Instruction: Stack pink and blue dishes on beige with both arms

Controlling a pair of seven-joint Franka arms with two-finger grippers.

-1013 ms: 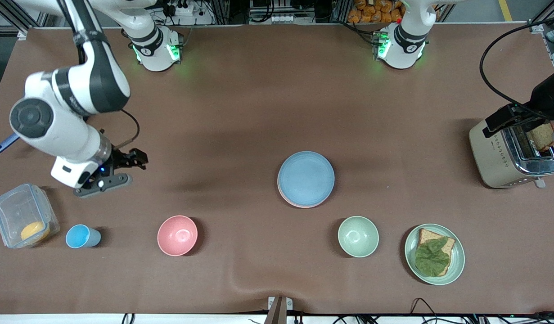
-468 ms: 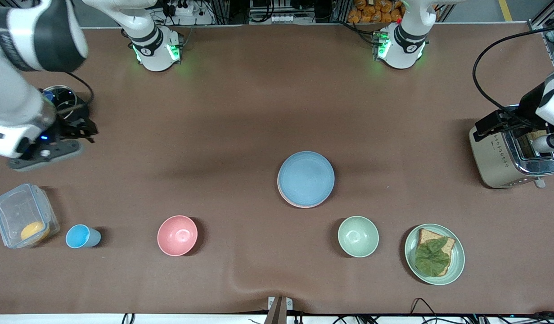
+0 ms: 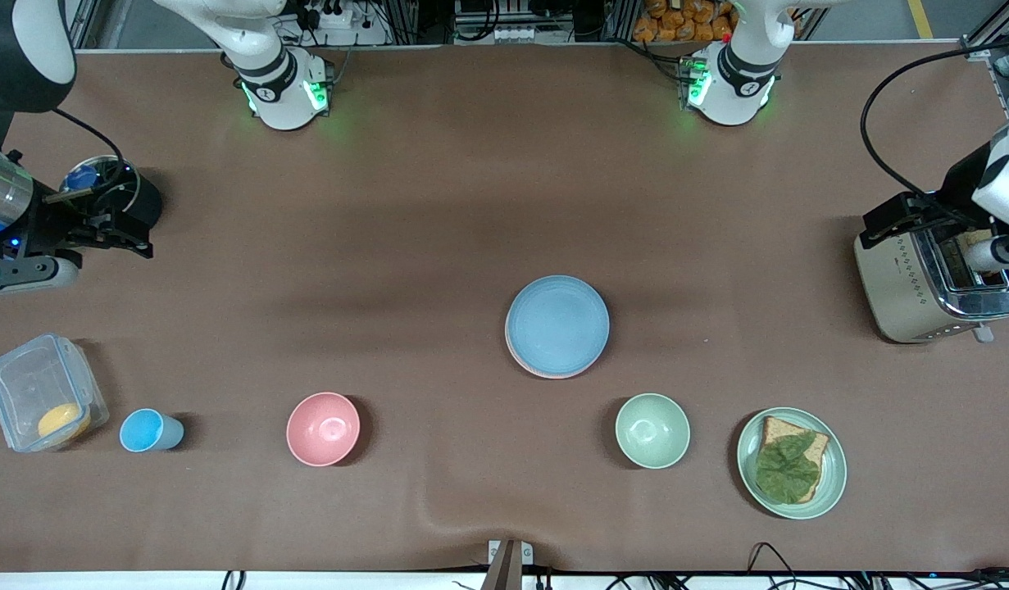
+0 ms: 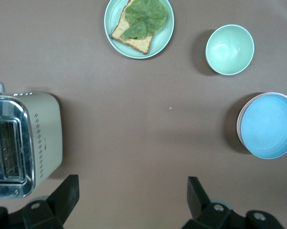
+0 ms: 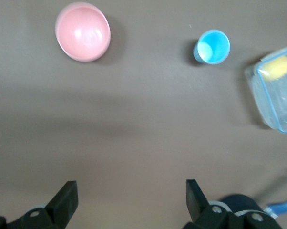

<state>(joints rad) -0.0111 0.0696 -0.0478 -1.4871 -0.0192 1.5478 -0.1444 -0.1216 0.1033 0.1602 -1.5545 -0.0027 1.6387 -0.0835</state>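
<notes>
Front view: blue plate (image 3: 557, 323) at frame centre, lying on top of the pink plate (image 3: 522, 360), only a thin pink rim showing at its lower edge; beige plate hidden underneath, not discernible. Right gripper (image 3: 102, 232) at the left edge of the frame, over bare table (image 3: 406, 205) near a dark round container (image 3: 115, 192). Left gripper (image 3: 951, 217) at the right edge, over the toaster (image 3: 922, 283). Pink bowl (image 3: 323, 428), blue cup (image 3: 147, 431), clear box (image 3: 41, 401), green bowl (image 3: 652, 430) and green plate with bread (image 3: 791, 463) along the lower part.

Left wrist view: left gripper (image 4: 131, 198) spread wide, holding nothing, at bottom of frame; blue plate (image 4: 268, 126) at right edge with a pink sliver.

Right wrist view: right gripper (image 5: 129, 200) spread wide and empty, at bottom; pink bowl (image 5: 82, 31) upper left, blue cup (image 5: 212, 46) upper right.
</notes>
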